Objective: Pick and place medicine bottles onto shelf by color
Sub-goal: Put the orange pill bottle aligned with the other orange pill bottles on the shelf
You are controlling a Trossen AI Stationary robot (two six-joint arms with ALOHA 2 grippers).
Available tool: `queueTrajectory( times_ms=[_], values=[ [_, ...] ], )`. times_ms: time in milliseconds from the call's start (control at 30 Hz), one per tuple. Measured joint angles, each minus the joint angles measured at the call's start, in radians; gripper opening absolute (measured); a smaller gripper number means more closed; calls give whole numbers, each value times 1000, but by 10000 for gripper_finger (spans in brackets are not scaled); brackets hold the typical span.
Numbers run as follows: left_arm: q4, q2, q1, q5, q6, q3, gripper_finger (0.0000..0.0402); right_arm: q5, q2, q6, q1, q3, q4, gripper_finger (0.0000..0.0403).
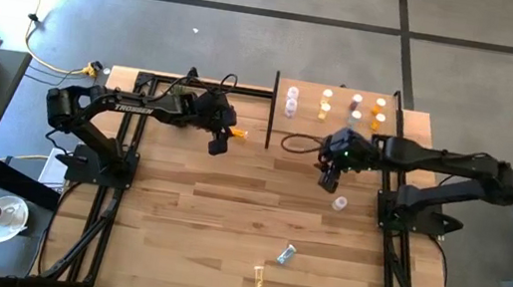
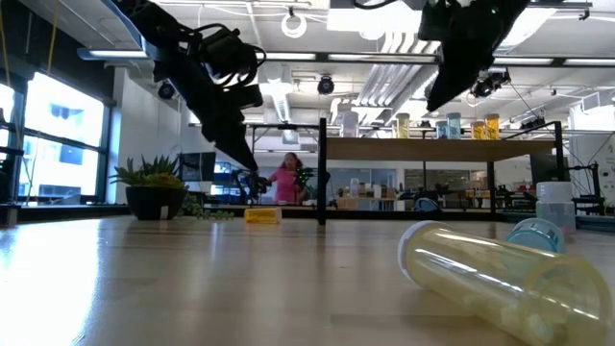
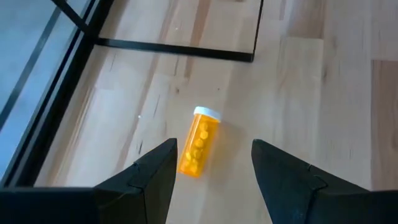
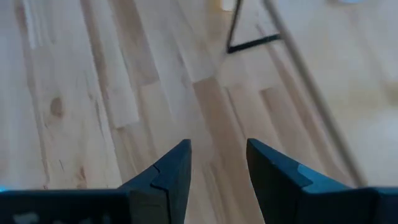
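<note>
Orange bottle [image 3: 199, 149]: lying on counter [image 1: 227, 210], left of shelf [image 1: 335, 124]
Left gripper [image 3: 211, 168]: open, empty, above it
Right gripper [image 4: 217, 168]: open, empty, probably near shelf's front edge

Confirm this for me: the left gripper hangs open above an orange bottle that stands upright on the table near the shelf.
Wrong in one respect: the orange bottle is not upright, it lies on its side, as the left wrist view shows. The rest holds: the left gripper hangs open above it, on the table near the shelf.
</note>
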Motion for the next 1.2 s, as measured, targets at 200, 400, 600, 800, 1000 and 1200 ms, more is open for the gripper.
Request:
queueTrajectory(
  times_ms=[200,400,600,800,1000,1200],
  values=[
    [-3,0,29,28,26,18,198,0,0,46,39,-118,168,146],
    [-14,42,53,70,89,60,198,0,0,49,46,-157,243,146],
    [-147,140,59,69,128,137,198,0,0,76,45,-157,259,146],
    [-172,225,57,69,136,184,198,-4,0,104,46,-157,257,146],
    [-171,267,57,56,137,193,198,-5,0,104,46,-157,256,146],
    [-167,294,57,58,136,193,198,-8,0,104,46,-157,256,146]
  ],
)
